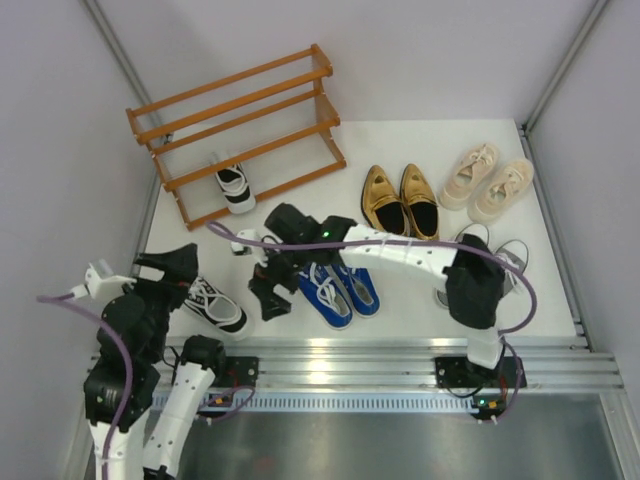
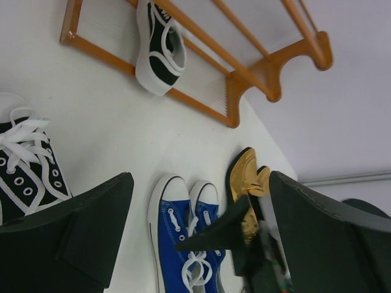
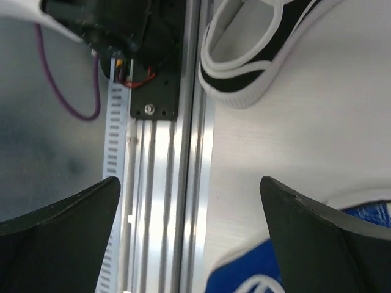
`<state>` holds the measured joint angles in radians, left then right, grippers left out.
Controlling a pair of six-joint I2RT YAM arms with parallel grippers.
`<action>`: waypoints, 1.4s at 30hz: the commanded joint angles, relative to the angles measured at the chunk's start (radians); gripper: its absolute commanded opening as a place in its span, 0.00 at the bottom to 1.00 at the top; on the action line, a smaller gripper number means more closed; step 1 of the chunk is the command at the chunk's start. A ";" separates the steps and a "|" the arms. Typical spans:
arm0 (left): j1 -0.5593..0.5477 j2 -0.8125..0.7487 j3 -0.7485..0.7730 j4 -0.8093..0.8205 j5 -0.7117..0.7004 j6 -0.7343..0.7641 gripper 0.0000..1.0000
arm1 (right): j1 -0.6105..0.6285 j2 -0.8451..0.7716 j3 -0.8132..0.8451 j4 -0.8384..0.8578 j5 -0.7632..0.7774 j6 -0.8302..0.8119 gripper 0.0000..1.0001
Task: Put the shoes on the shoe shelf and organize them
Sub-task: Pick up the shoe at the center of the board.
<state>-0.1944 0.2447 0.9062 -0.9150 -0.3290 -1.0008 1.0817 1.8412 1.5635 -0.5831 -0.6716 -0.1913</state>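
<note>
The orange-brown shoe shelf (image 1: pixel 240 125) stands at the back left, with one black-and-white sneaker (image 1: pixel 236 187) on its lowest tier. The other black-and-white sneaker (image 1: pixel 215 304) lies at the front left. My left gripper (image 1: pixel 176 268) is open and empty just left of it; its wrist view shows that sneaker (image 2: pixel 24 165) beside the left finger. My right gripper (image 1: pixel 268 298) is open and empty, low between that sneaker and the blue sneakers (image 1: pixel 340 288). Gold loafers (image 1: pixel 402 200), beige lace-ups (image 1: pixel 488 180) and grey sneakers (image 1: pixel 512 262), partly under the right arm, lie on the table.
The aluminium rail (image 1: pixel 400 360) with the arm bases runs along the near edge; it fills the right wrist view (image 3: pixel 177 183) under the open jaws. Walls close the table on both sides. The right arm (image 1: pixel 400 250) stretches across over the blue sneakers.
</note>
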 commanded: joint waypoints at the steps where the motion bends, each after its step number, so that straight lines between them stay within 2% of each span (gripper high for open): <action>1: 0.006 -0.048 0.069 -0.054 -0.041 0.010 0.98 | 0.098 0.116 0.156 0.141 0.200 0.352 0.99; 5: 0.006 -0.074 0.095 -0.082 -0.041 0.028 0.98 | 0.142 0.207 0.228 0.209 0.376 0.518 0.99; 10: 0.006 -0.085 0.125 -0.085 -0.021 0.068 0.98 | 0.172 0.298 0.262 0.269 0.466 0.587 0.96; 18: 0.006 -0.136 0.151 -0.085 -0.025 0.093 0.98 | 0.181 0.427 0.357 0.282 0.590 0.589 0.89; 21: 0.006 -0.151 0.164 -0.085 -0.030 0.097 0.98 | 0.181 0.460 0.363 0.293 0.609 0.586 0.81; 24: 0.006 -0.153 0.160 -0.085 -0.024 0.099 0.98 | 0.182 0.484 0.377 0.282 0.616 0.576 0.67; 27: 0.006 -0.160 0.140 -0.087 -0.009 0.094 0.98 | 0.181 0.492 0.380 0.272 0.596 0.552 0.50; 28: 0.006 -0.162 0.134 -0.085 -0.005 0.091 0.98 | 0.178 0.490 0.382 0.270 0.586 0.546 0.38; 30: 0.006 -0.182 0.105 -0.085 -0.005 0.082 0.98 | 0.176 0.486 0.391 0.264 0.563 0.530 0.28; 31: 0.006 -0.189 0.097 -0.085 -0.002 0.067 0.98 | 0.167 0.475 0.392 0.264 0.551 0.521 0.19; 34: 0.006 -0.208 0.073 -0.085 0.018 0.045 0.98 | 0.136 0.439 0.400 0.258 0.474 0.495 0.04; 38: 0.004 -0.187 0.050 -0.073 0.064 0.016 0.98 | 0.072 0.339 0.362 0.264 0.243 0.386 0.00; 42: 0.006 -0.148 -0.004 -0.013 0.165 -0.004 0.98 | 0.012 0.213 0.311 0.241 0.150 0.302 0.00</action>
<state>-0.1944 0.0525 0.9360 -0.9924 -0.2638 -0.9768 1.1507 2.2662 1.8648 -0.3851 -0.3630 0.2001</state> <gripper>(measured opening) 0.982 0.014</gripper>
